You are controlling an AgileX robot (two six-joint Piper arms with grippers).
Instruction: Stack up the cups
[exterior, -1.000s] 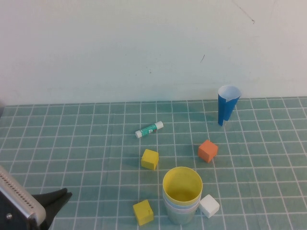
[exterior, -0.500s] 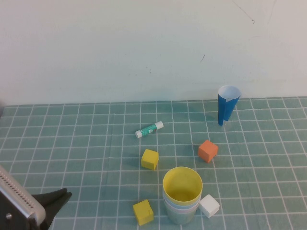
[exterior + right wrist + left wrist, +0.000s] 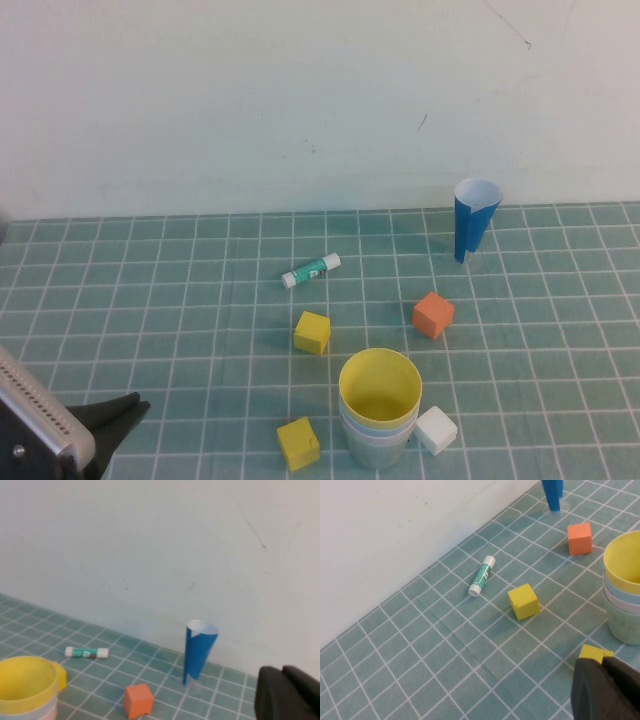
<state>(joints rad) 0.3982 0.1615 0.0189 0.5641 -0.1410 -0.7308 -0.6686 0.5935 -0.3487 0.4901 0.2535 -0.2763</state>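
Observation:
The cups stand nested in one upright stack [image 3: 378, 420] near the table's front. The yellow cup [image 3: 380, 385] is on top. Rims of a pale pink and a light blue cup show under it, and a pale green cup [image 3: 377, 455] is at the bottom. The stack also shows in the left wrist view [image 3: 625, 595] and the right wrist view [image 3: 27, 685]. My left gripper [image 3: 138, 407] is shut and empty at the front left, well left of the stack. My right gripper [image 3: 280, 672] is shut and empty, and it is out of the high view.
A dark-blue paper cone [image 3: 474, 225] stands at the back right. A glue stick [image 3: 311, 270] lies mid-table. An orange cube [image 3: 433, 315], two yellow cubes [image 3: 312, 332] [image 3: 298, 443] and a white cube [image 3: 436, 430] sit around the stack. A pale wall is behind.

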